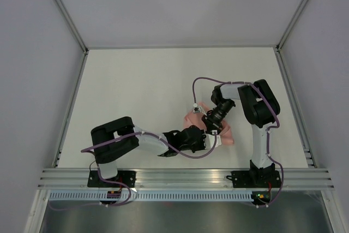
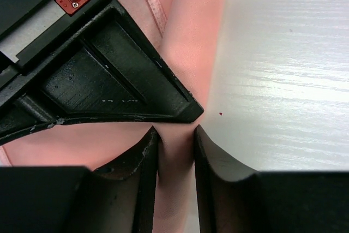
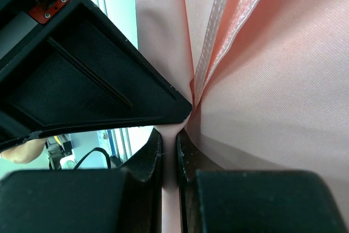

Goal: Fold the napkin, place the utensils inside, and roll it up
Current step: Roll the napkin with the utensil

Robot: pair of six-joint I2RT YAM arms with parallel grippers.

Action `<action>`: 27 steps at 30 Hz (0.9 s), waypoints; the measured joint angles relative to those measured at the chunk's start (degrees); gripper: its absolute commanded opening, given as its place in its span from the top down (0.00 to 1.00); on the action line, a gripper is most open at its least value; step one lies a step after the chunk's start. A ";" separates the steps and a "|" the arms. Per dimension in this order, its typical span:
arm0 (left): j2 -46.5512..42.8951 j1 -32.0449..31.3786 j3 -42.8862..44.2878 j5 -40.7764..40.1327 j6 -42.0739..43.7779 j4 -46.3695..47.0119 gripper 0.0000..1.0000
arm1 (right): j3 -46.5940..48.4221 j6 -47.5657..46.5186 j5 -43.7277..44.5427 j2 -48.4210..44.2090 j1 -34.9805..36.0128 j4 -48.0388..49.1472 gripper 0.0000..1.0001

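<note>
Above the arms, the fixed camera shows the napkin (image 1: 192, 117) lying as a bunched pink heap on the white surface (image 1: 136, 91), right of centre and towards the near edge. Both arms reach into it. The left fingers (image 1: 203, 140) come in from the left at the heap's near side, and the right fingers (image 1: 214, 128) come down from the far right onto that same side. The two sets of fingers are just beside each other, and pink cloth shows on both sides of them. From this height I cannot tell how either pair of fingers stands.

At the left wrist, the left fingers (image 2: 144, 173) rise from the bottom edge with a strip of the napkin (image 2: 188, 53) drawn between them, closed on that fold. The cloth spreads away upward and to the left, with a stitched hem running along its upper part. A black wedge-shaped piece (image 2: 109, 80) with a small red part at its top crosses the upper left, its tip close to the fingertips. Bare surface (image 2: 283, 80) fills the right side.

At the right wrist, the right fingers (image 3: 146, 162) are pressed nearly together on a thin pinch of the napkin (image 3: 283, 107). The cloth fans out above them, filling the right half, and two glossy hems converge at the pinch. A like black wedge (image 3: 82, 75) fills the upper left.
</note>
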 measured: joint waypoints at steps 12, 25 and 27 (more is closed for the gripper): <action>1.44 3.13 3.45 8.50 -5.03 -4.04 0.98 | -0.63 0.83 1.07 -1.62 -0.48 -0.46 0.57; 3.76 12.07 5.27 27.76 -13.73 -4.50 0.98 | -2.08 4.46 5.79 -15.61 -4.79 12.55 0.48; 4.48 13.75 5.60 31.56 -15.15 -4.44 0.98 | -2.19 5.01 5.73 -18.86 -6.75 14.19 0.48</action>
